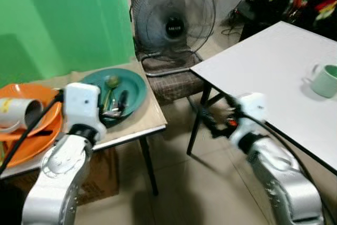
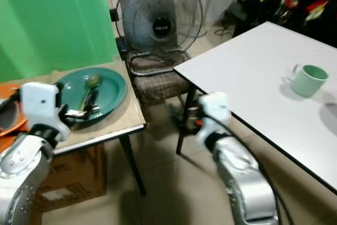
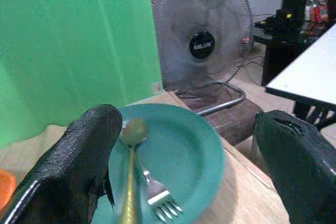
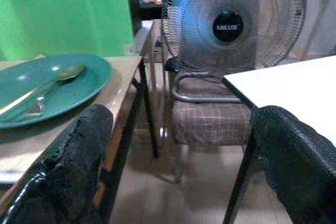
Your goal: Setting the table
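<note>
A teal plate (image 1: pixel 134 82) lies on the small wooden table (image 1: pixel 143 122) and carries a gold spoon (image 3: pixel 131 142) and a fork (image 3: pixel 157 195). My left gripper (image 1: pixel 117 106) hovers open just over the plate's near side, and the cutlery shows between its fingers (image 3: pixel 89 150) in the left wrist view. A pale green mug (image 1: pixel 326 80) stands on the white table (image 1: pixel 274 67) to the right. My right gripper (image 1: pixel 208 122) is open and holds nothing, above table-top height, over the gap between the two tables.
An orange plate (image 1: pixel 31 135) with a white cup (image 1: pixel 18 111) lying on it sits left of the teal plate. A standing fan (image 1: pixel 174 19) and a plaid chair (image 1: pixel 171 80) fill the space behind the gap. A cardboard box (image 2: pixel 58 183) sits under the wooden table.
</note>
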You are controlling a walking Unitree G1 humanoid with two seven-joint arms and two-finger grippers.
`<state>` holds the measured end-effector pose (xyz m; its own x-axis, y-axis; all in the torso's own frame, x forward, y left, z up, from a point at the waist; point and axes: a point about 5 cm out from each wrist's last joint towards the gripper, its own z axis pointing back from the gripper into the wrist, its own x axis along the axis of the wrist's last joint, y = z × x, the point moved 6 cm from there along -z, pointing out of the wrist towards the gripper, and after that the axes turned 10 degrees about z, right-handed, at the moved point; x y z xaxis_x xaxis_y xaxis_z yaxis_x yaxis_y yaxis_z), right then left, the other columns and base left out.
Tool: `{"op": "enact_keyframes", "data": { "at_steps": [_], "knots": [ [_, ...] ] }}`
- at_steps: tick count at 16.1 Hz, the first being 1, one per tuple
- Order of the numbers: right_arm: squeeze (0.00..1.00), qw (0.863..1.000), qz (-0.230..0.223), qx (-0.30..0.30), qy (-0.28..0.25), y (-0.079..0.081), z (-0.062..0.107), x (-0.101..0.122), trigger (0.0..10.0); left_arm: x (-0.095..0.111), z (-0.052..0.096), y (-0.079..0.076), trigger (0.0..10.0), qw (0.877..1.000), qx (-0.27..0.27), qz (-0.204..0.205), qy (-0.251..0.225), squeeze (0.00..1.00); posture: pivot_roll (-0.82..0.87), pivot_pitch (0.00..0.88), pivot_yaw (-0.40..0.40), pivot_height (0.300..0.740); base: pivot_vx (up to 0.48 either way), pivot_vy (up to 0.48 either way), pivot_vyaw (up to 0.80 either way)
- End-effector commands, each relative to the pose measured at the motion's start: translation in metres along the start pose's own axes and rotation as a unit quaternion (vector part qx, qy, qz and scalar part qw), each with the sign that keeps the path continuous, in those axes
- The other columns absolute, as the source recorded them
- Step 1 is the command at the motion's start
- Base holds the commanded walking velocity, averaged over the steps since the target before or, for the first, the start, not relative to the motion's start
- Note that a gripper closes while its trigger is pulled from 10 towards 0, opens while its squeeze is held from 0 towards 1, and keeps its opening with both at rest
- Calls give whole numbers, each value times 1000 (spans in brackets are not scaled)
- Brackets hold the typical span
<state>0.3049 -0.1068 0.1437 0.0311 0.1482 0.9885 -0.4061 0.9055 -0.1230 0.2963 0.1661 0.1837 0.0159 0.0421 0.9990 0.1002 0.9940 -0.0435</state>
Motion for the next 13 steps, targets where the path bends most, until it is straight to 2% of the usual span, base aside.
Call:
{"op": "enact_keyframes", "data": {
  "at_steps": [1, 10, 13],
  "knots": [
    [0, 1000, 4, 18, -19, 11, -4, 11, 10000, -2, 1, 10, 10000, 1000, 14, -6, 5, 0, -8, 0, 21, 740, 300, 0, 0],
    [0, 999, 16, 26, -18, 12, -7, 10, 10000, -4, -2, 13, 10000, 1000, 15, -10, 7, 0, -16, 0, 26, 740, 307, 0, 0],
    [0, 999, 21, 33, -16, 12, -8, 11, 10000, -3, -9, 16, 10000, 1000, 13, -15, 5, 0, -29, 0, 35, 740, 306, 0, 0]
  ]
}}
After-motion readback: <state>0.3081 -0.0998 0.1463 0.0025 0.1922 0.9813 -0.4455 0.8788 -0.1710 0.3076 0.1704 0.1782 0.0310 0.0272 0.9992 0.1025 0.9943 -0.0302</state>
